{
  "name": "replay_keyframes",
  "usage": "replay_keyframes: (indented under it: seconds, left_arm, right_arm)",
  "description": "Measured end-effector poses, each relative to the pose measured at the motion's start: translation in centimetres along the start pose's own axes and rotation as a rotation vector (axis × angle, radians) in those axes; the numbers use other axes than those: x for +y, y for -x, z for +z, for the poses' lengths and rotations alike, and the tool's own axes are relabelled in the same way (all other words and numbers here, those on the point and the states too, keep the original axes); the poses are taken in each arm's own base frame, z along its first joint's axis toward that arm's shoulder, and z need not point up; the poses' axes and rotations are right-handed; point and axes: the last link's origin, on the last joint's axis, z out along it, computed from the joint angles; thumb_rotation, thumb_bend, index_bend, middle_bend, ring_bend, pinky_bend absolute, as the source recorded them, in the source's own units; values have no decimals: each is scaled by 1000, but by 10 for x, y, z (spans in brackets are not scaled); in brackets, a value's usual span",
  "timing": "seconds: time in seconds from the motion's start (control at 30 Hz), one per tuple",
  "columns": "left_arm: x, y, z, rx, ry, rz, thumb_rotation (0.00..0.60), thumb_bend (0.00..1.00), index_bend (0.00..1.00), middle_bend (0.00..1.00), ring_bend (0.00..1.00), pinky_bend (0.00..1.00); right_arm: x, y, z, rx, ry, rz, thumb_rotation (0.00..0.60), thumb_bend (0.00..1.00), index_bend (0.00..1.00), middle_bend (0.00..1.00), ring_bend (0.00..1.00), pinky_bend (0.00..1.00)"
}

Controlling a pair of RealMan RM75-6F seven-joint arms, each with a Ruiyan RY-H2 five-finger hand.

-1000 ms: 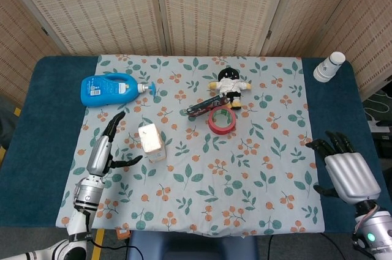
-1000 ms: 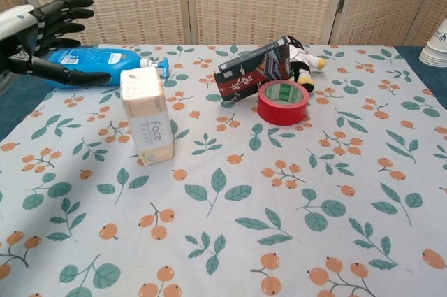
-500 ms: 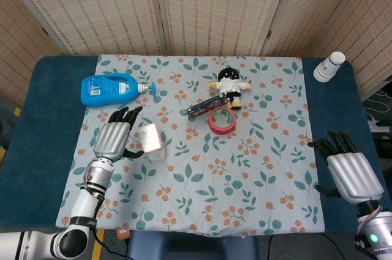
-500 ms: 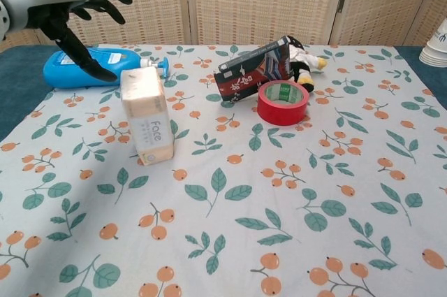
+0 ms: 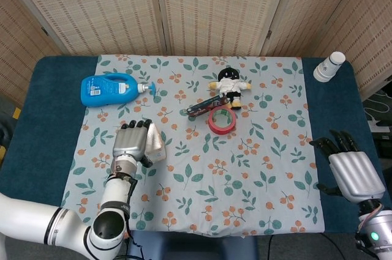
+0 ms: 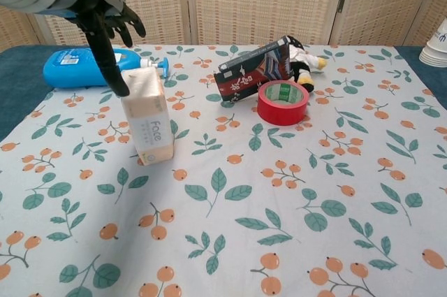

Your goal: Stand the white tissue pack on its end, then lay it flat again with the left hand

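The white tissue pack [image 6: 148, 119] stands upright on its end on the leaf-print cloth, left of centre. In the head view only its right edge [image 5: 157, 144] shows beside my left hand [image 5: 131, 144], which hovers over it. In the chest view my left hand [image 6: 105, 12] reaches in from the upper left with fingers spread, and its thumb tip is in front of the pack's top left corner. It does not grip the pack. My right hand [image 5: 351, 173] hovers open near the table's right front edge, far from the pack.
A blue detergent bottle [image 6: 75, 67] lies behind the pack. A red tape roll [image 6: 282, 102], a dark box [image 6: 251, 73] and a plush doll [image 6: 305, 59] sit at centre back. A white paper cup [image 5: 329, 66] stands at the far right corner.
My left hand has swung right from beside the pack to over its top, and its thumb is now near the top corner. The pack still stands. The right hand has barely moved.
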Motion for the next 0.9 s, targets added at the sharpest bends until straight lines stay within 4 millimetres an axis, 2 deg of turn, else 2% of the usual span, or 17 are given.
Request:
replay_keyframes:
  seconds: [0.1,0.33,0.63,0.9]
  left_arm:
    - [14,3,-1,-28,3,11,600,124,0,47,0,90]
    - [24,11,7,65,15,94,600,128,0,47,0,83]
    - [26,27,23,103,-17,171,600,140,0,50,0,83]
    - [29,27,39,87,-48,133,600,141,0,63,0,85]
  right_arm:
    - [0,0,0,1,1,1,600,55,203,168,0,0]
    - [3,-2,0,9,6,5,600,55,203,168,0,0]
    - [3,-1,1,4,9,5,600,55,203,168,0,0]
    - [5,-2,3,7,17,6,600,55,203,168,0,0]
